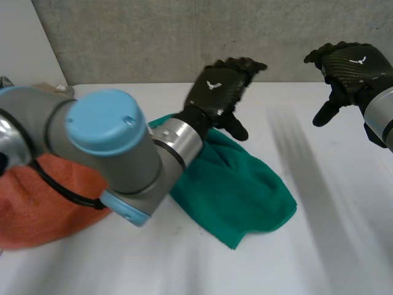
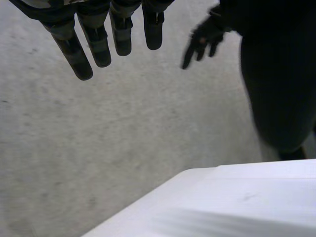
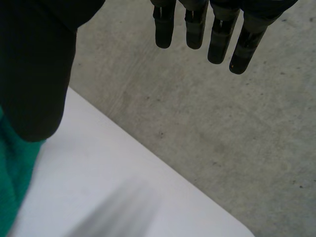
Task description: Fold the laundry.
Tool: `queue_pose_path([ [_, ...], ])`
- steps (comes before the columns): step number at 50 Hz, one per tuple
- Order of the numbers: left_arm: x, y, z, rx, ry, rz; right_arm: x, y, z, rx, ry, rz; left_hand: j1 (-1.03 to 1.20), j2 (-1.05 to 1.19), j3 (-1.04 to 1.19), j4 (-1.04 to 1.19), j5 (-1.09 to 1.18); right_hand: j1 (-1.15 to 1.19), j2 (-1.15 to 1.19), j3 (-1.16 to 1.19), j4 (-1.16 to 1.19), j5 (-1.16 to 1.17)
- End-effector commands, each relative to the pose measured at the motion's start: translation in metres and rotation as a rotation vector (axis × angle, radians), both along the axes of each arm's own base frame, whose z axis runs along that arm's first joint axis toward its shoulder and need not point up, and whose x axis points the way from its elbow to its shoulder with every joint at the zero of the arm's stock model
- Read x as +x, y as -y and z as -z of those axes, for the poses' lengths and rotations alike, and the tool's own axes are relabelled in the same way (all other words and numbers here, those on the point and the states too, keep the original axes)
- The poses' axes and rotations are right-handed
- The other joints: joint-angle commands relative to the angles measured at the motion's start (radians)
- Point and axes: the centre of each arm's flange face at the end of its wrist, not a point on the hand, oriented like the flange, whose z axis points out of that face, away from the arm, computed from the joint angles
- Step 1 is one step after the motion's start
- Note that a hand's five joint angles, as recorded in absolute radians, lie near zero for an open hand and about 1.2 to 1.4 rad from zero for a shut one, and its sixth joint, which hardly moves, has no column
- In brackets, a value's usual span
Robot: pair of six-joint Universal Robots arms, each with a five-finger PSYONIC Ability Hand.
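A crumpled green cloth lies on the white table, just left of its middle. My left hand hovers over the cloth's far edge with its fingers straight and nothing in them; in the left wrist view its fingers reach out past the table's far corner. Farther right, my right hand is raised above the table, open and empty. Its fingers hang straight in the right wrist view, where an edge of the green cloth lies beside its palm. The right hand also appears small in the left wrist view.
An orange cloth is heaped at the table's left side, partly behind my left arm. A grey wall rises behind the table's far edge. Bare tabletop stretches right of the green cloth.
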Motion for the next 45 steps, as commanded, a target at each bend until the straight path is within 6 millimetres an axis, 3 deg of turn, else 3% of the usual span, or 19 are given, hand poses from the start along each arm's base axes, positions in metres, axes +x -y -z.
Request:
queue_pose_path([
  [1,0.050,0.034,-0.017,-0.083,0.072,-0.162,0.003,-0.006,0.023,0.100,-0.110,-0.028,0.017,-0.004,-0.011,-0.001,-0.003,-0.023,-0.048,-0.041,-0.060,-0.057],
  [4,0.067,0.047,-0.008,-0.132,0.171,-0.229,0.012,-0.020,0.038,0.167,-0.205,-0.078,0.026,0.005,-0.003,0.008,0.006,-0.023,-0.048,-0.041,-0.060,-0.057],
  [10,0.111,0.077,0.023,-0.095,0.370,-0.351,0.051,-0.069,0.059,0.216,-0.298,-0.256,0.052,0.031,0.024,0.034,0.032,-0.023,-0.048,-0.041,-0.060,-0.057],
  [15,0.137,0.072,0.057,0.047,0.522,-0.378,0.065,-0.087,0.083,0.226,-0.308,-0.322,0.187,0.166,0.158,0.169,0.167,-0.023,-0.048,-0.041,-0.060,-0.057],
  [20,0.155,0.066,0.077,0.143,0.566,-0.456,0.081,-0.099,0.115,0.199,-0.310,-0.378,0.214,0.193,0.185,0.196,0.194,-0.023,-0.048,-0.041,-0.060,-0.057],
  [27,0.158,0.058,0.096,0.160,0.584,-0.471,0.091,-0.105,0.137,0.226,-0.336,-0.409,0.237,0.216,0.209,0.219,0.217,-0.023,-0.048,-0.041,-0.060,-0.057],
  [35,0.156,0.064,0.130,0.191,0.640,-0.462,0.087,-0.100,0.138,0.229,-0.340,-0.379,0.430,0.409,0.402,0.412,0.411,-0.023,-0.048,-0.041,-0.060,-0.057],
  [45,0.159,0.081,0.142,0.133,0.690,-0.485,0.087,-0.100,0.137,0.227,-0.343,-0.373,0.440,0.419,0.411,0.422,0.420,-0.023,-0.048,-0.041,-0.060,-0.057],
])
